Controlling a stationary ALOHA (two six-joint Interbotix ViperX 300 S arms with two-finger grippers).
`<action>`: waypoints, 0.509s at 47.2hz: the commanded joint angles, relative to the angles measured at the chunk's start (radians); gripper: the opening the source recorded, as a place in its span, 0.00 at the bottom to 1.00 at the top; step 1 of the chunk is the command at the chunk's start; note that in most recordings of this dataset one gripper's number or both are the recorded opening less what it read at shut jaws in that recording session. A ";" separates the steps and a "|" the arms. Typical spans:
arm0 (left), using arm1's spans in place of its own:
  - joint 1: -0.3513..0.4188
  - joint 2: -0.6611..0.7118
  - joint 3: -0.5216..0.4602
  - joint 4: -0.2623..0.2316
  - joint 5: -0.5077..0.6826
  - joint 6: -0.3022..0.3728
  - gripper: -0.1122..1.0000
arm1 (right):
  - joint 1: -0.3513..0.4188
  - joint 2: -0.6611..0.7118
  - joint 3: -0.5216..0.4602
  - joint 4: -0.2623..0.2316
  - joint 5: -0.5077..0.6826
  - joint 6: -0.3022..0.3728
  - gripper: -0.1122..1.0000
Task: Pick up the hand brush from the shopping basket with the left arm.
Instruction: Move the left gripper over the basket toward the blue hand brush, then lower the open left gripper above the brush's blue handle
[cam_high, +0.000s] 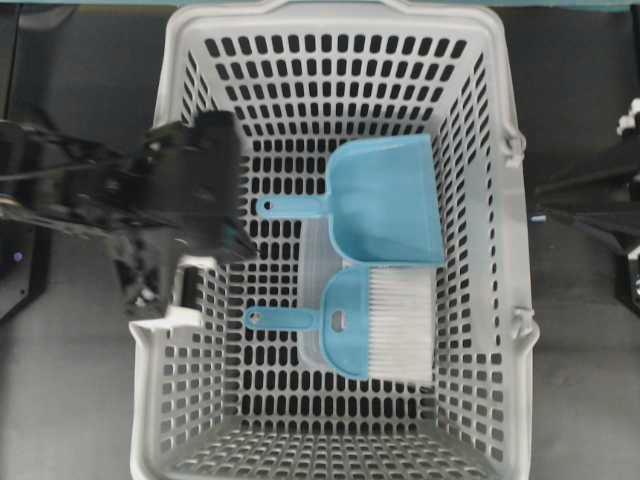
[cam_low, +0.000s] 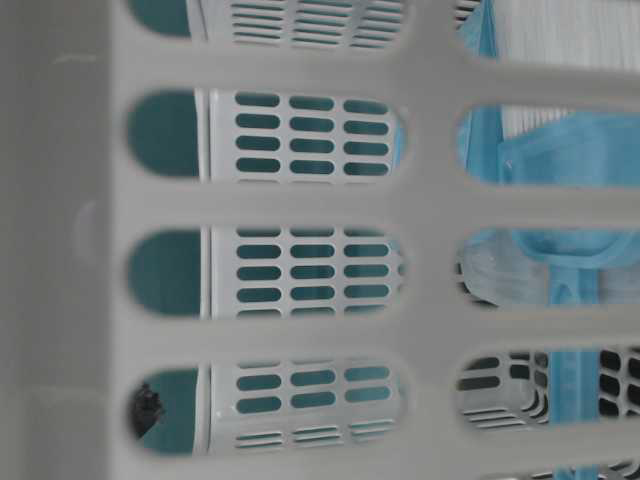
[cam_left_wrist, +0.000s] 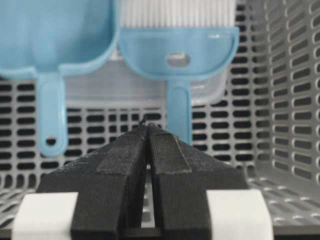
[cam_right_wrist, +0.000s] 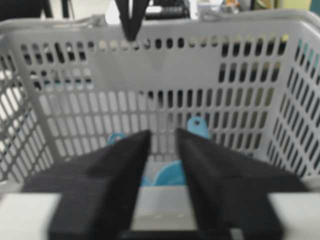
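A: Left gripper (cam_left_wrist: 148, 131), black, fingers pressed together, gripping nothing; poised above the left wall of the shopping basket (cam_high: 505, 200).

B: And beyond the tips?

A: Hand brush (cam_high: 360, 322) straight ahead on the basket floor, partly atop a clear plastic tray (cam_left_wrist: 135, 90). Long axis in line with the reach: thin handle with its hole pointing back toward the fingers, white bristles at the far end.

B: Beside it?

A: Matching blue dustpan (cam_high: 385, 200), parallel, just beside.

B: Other arm?

A: Right gripper (cam_right_wrist: 162, 145) parted slightly, outside the basket's right wall, farther off. Left arm likely better placed; fingers yet to spread.
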 joint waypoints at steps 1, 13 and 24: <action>-0.009 0.037 -0.063 0.003 0.025 0.006 0.11 | 0.000 0.003 -0.023 0.003 -0.008 0.002 0.45; -0.026 0.124 -0.075 0.005 0.032 -0.008 0.60 | 0.002 -0.008 -0.025 0.003 -0.032 0.005 0.79; -0.064 0.229 -0.086 0.003 0.026 -0.020 0.91 | 0.003 -0.025 -0.020 0.003 -0.043 0.005 0.78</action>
